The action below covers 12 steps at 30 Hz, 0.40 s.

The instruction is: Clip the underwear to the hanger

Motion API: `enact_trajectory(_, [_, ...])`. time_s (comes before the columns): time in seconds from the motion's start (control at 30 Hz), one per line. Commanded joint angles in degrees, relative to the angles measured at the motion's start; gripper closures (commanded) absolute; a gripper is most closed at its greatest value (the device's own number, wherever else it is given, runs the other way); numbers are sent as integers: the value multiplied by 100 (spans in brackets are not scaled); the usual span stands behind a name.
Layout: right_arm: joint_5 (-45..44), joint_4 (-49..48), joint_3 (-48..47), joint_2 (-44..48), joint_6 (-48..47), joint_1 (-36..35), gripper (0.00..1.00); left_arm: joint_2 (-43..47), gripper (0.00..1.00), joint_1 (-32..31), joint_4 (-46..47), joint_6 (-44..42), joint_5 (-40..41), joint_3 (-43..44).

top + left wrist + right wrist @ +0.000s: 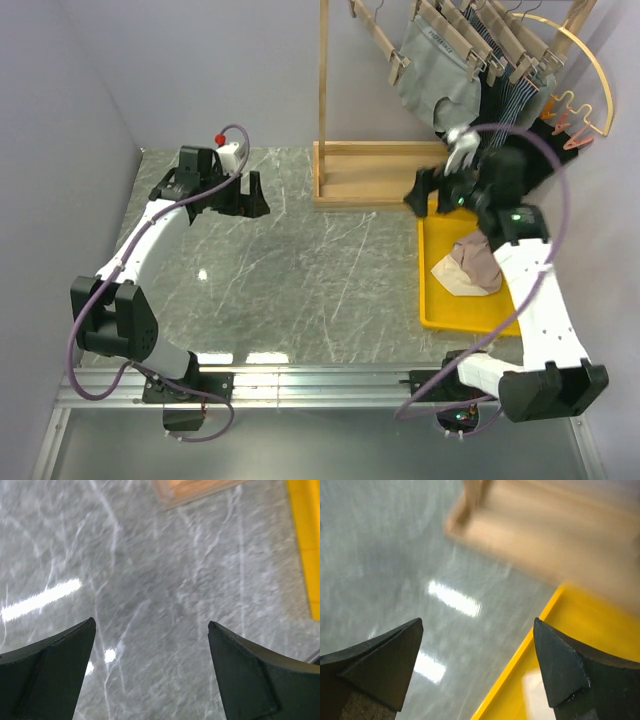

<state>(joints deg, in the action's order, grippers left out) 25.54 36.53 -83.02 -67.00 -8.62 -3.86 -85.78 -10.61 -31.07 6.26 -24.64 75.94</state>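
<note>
The light grey underwear (435, 65) hangs from a pale wooden hanger (380, 40) on the rack at the back right, with a wooden clip at its left corner. My right gripper (422, 195) hovers below it, over the far left corner of the yellow tray; in the right wrist view this gripper (477, 625) is open and empty above the tray rim. My left gripper (255, 195) hangs over the marble table to the left of the rack base. In the left wrist view that gripper (151, 625) is open too, with only marble between its fingers.
A yellow tray (430, 300) at the right holds a beige-pink garment (470, 265). The wooden rack base (365, 170) and its post (323, 70) stand at the back. More hangers with dark garments (515, 95) and a yellow hoop hanger (590, 70) crowd the rack's right side.
</note>
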Motion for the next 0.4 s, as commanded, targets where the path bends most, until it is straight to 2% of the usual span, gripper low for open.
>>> enact_trajectory(0.0, [48,-119,1347,370,316,25,2,219,1,59,153,-116,267,-324])
enact_trajectory(0.17, [-93,-884,2832,802,563,17,2,333,1,59,338,-187,311,-606])
enact_trajectory(0.37, [-584,-903,3179,1022,695,8,2,623,0,59,681,-248,109,-1002])
